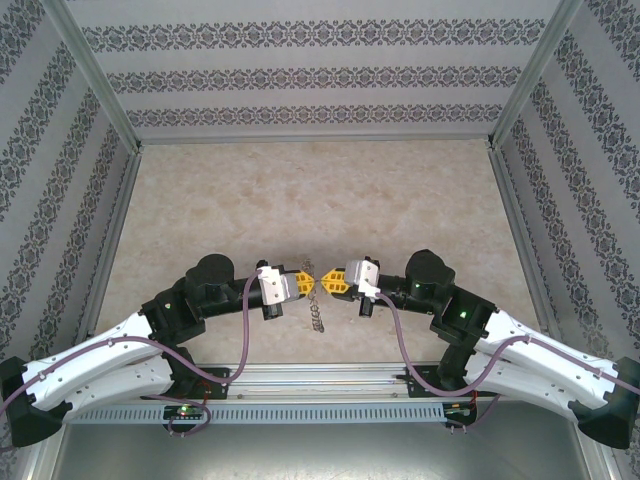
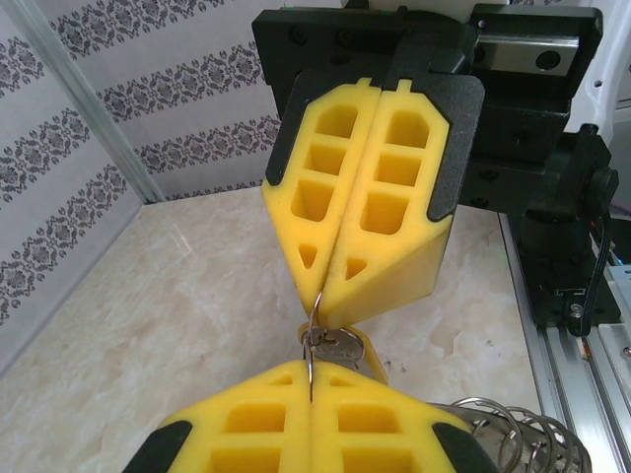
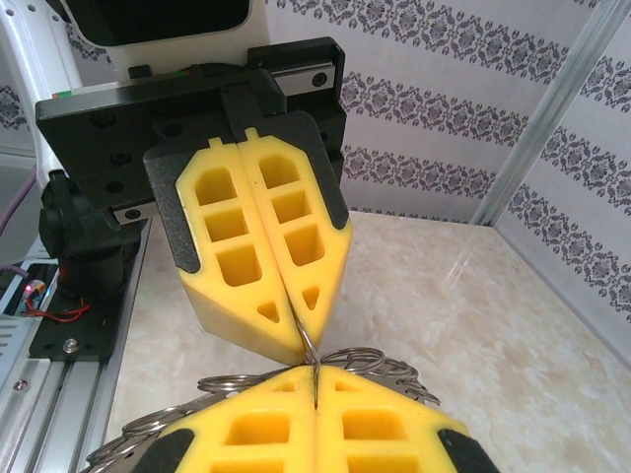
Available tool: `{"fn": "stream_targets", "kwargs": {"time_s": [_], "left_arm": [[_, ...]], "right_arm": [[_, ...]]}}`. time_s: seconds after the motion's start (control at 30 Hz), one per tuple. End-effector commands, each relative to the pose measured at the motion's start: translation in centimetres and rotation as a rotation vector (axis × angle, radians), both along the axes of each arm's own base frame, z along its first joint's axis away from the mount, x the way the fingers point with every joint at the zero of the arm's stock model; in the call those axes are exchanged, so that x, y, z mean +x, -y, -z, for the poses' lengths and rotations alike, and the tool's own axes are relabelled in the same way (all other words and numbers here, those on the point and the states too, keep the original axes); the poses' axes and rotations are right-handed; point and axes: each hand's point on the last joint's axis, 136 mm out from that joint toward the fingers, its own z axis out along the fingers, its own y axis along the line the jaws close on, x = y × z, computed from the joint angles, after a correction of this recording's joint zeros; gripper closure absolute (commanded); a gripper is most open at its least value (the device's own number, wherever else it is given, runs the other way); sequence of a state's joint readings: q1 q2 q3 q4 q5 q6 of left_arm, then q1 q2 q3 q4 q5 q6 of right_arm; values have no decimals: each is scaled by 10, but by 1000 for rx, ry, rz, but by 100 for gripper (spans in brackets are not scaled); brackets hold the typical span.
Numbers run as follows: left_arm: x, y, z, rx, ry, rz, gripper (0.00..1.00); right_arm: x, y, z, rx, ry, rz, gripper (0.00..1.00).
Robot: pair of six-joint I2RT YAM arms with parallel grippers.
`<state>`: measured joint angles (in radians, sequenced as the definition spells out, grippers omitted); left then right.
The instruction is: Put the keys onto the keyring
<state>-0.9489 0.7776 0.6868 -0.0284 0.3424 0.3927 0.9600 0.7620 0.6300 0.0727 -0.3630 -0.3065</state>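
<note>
Tension is the risk: left hand [image 1: 304,285] and right hand [image 1: 331,283], tip to tip above the worktop [image 1: 300,200], are each clamped shut on a thin loop of the keyring [image 1: 315,318] trailing below them, so the key [image 2: 340,347] probably wants small, matched moves, never a pull apart.

Light: bright, even and diffuse, coming from above me.
Shadows: faint and soft on the table [image 1: 300,200].
Glare: mild sheen on it.
Focus: I see mostly sharp.

Seen from above, the left gripper [image 1: 308,286] at nine o'clock and the right gripper [image 1: 326,285] at three meet tip to tip over the table [image 1: 300,200], the keyring [image 1: 316,319] at six, seemingly hanging from both.
</note>
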Motion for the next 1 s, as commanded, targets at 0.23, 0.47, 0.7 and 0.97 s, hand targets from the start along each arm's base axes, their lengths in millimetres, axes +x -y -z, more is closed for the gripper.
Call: {"fn": "stream_targets", "kwargs": {"time_s": [0.23, 0.47, 0.7, 0.97], "left_arm": [[-14, 5, -22, -73, 32, 74, 100], [-14, 5, -22, -73, 33, 75, 100], [-14, 4, -22, -71, 33, 73, 100], [-14, 5, -22, -71, 32, 72, 100]], "right_arm": [[-3, -7, -7, 26, 26, -32, 100], [-4, -9, -8, 30, 29, -41, 100], [-6, -9, -8, 30, 30, -52, 100], [-11, -12, -5, 10, 18, -92, 100]]}}
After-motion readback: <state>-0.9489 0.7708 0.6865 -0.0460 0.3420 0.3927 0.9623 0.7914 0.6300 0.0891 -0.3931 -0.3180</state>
